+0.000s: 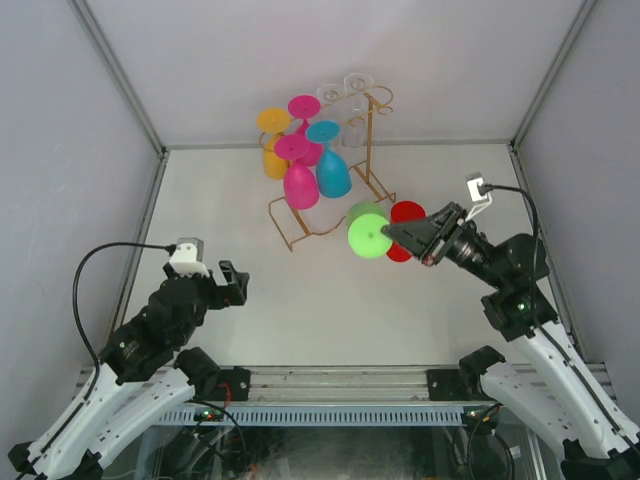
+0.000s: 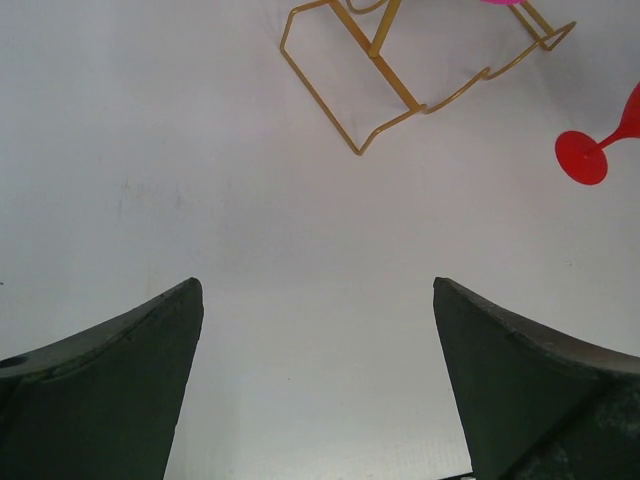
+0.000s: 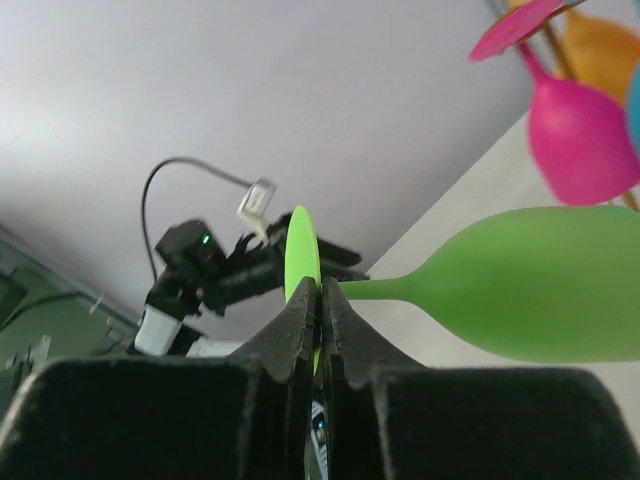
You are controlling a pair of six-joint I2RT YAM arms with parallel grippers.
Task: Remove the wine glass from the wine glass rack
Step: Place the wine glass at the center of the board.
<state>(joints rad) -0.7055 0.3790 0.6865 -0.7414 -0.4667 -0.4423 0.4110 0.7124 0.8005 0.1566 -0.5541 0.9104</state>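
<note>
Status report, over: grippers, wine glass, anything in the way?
Left gripper open, empty. Right gripper shut on green wine glass foot, glass clear of wine glass rack. Red glass close beside it.

six coloured glasses (image 1: 369, 237), two clear glasses (image 1: 357, 82), one rack (image 1: 368, 150)

Green wine glass (image 1: 368, 237), gold rack (image 2: 383, 35) (perhaps clear glasses (image 1: 356, 83)).
</note>
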